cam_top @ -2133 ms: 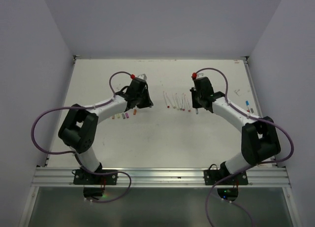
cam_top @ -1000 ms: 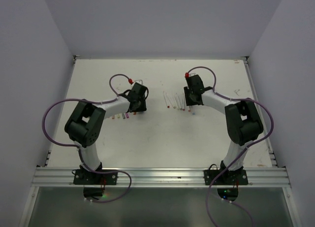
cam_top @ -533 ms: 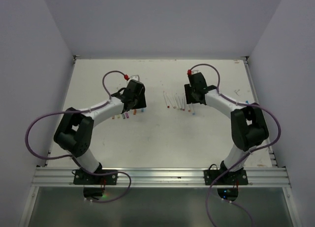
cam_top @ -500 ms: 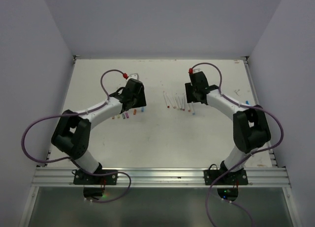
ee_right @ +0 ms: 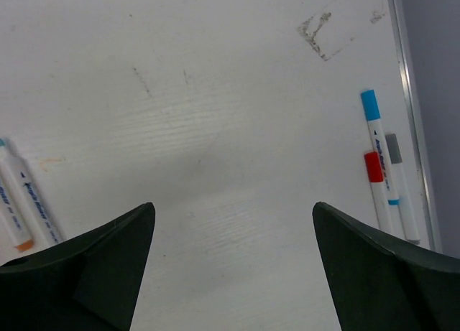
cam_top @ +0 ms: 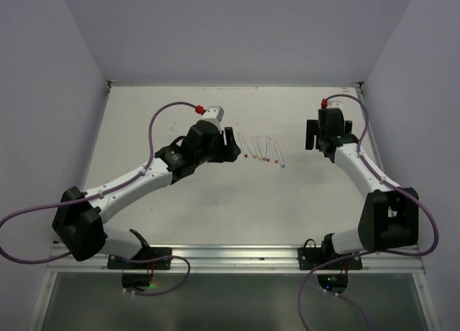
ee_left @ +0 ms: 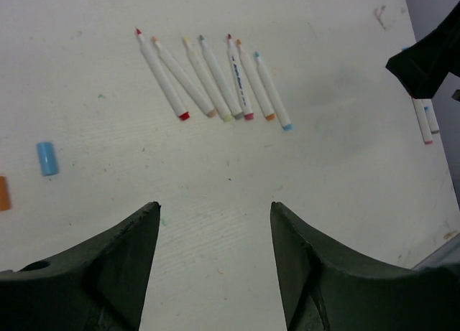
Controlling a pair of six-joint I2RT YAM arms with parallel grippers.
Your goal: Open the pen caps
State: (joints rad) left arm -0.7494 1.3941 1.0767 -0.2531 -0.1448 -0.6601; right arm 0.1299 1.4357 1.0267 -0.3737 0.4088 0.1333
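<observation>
Left claw [ee_left: 215, 210]: released, fingers apart, nothing between them, hanging over the bare table [ee_left: 345, 202].
Beyond its tips: seven uncapped pens [ee_left: 215, 76], lying flat in a close slanted row.
To its left: one loose blue cap [ee_left: 47, 159]; one orange cap [ee_left: 2, 193], cut off by the picture's edge.
Right claw [ee_right: 233, 209]: released, spread wide, empty, well apart from the row.
To its right, beside the table's edge: three capped pens [ee_right: 374, 167], with blue, red and grey caps.
</observation>
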